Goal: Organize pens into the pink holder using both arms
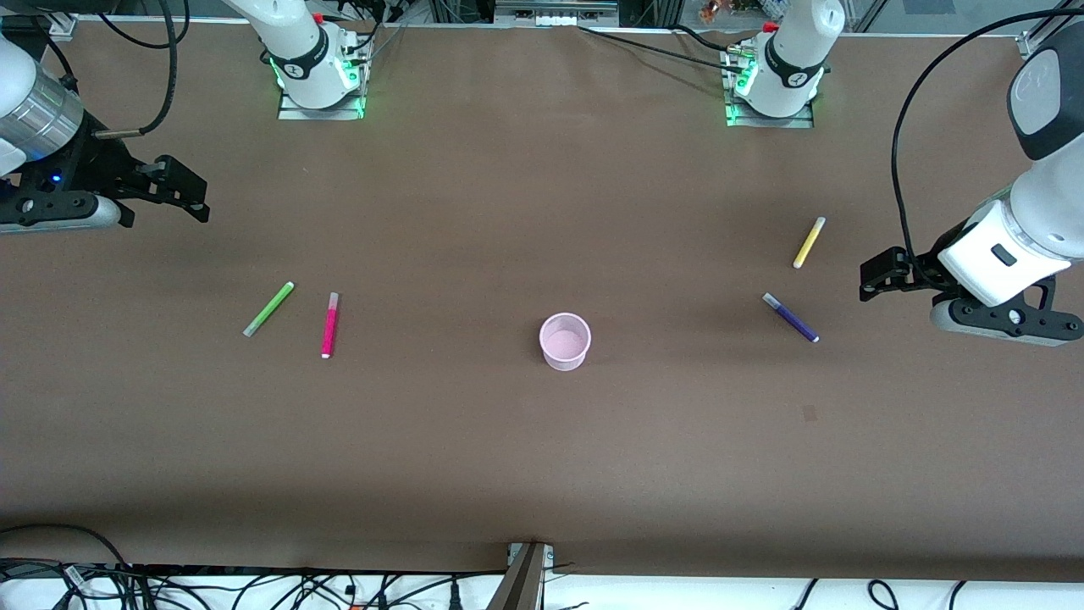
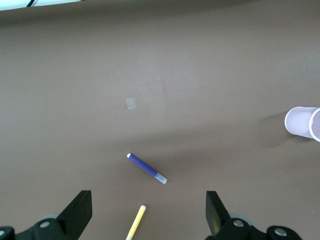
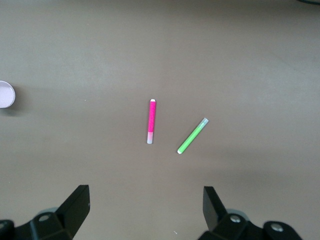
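The pink holder (image 1: 565, 341) stands upright mid-table, with nothing in it. A lime green pen (image 1: 268, 309) and a magenta pen (image 1: 329, 324) lie flat toward the right arm's end; both show in the right wrist view, green pen (image 3: 192, 136), magenta pen (image 3: 151, 121). A yellow pen (image 1: 809, 242) and a dark purple pen (image 1: 791, 318) lie toward the left arm's end; the left wrist view shows the purple pen (image 2: 146, 168) and yellow pen (image 2: 136, 222). My right gripper (image 1: 182, 191) hangs open over the right arm's end of the table. My left gripper (image 1: 881, 275) hangs open beside the purple pen.
The brown table (image 1: 542, 457) ends at a white strip with cables along the edge nearest the front camera. A small pale patch (image 1: 809, 413) marks the surface. The arm bases (image 1: 320, 80) stand along the edge farthest from the front camera.
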`<state>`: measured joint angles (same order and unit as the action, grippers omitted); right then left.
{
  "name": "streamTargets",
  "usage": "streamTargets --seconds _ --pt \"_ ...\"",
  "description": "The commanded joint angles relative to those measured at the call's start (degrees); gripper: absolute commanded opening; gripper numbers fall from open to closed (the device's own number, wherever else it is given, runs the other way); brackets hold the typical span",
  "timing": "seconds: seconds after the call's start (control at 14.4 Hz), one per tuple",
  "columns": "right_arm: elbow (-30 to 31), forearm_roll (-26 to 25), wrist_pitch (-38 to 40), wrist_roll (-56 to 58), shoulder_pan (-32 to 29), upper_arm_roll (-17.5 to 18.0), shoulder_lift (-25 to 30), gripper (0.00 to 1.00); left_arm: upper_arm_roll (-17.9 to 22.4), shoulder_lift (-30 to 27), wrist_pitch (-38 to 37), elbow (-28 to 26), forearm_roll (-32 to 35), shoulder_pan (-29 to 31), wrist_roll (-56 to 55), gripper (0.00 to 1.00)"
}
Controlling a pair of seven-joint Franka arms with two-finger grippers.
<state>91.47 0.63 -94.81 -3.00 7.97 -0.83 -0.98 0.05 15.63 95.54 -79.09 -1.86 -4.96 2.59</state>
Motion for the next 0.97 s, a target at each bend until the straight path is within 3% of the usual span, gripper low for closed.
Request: streamTargets --seconds 0.0,0.69,0.9 --pt "-0.6 -0.2 3.0 0.1 -0.7 0.4 0.7 1.0 -0.1 0.5 -0.5 1.1 0.0 0.4 0.8 1.0" --pt "-0.6 -0.3 2.3 0.4 -1.2 -1.3 0.0 1.0 0.3 0.7 -0.6 1.7 -0.1 0.7 0.3 1.0" --pt "-0.6 -0.5 2.1 0.4 -1.2 -1.3 0.0 1.0 0.5 1.3 -0.5 1.6 -0.6 3.4 -4.0 1.0"
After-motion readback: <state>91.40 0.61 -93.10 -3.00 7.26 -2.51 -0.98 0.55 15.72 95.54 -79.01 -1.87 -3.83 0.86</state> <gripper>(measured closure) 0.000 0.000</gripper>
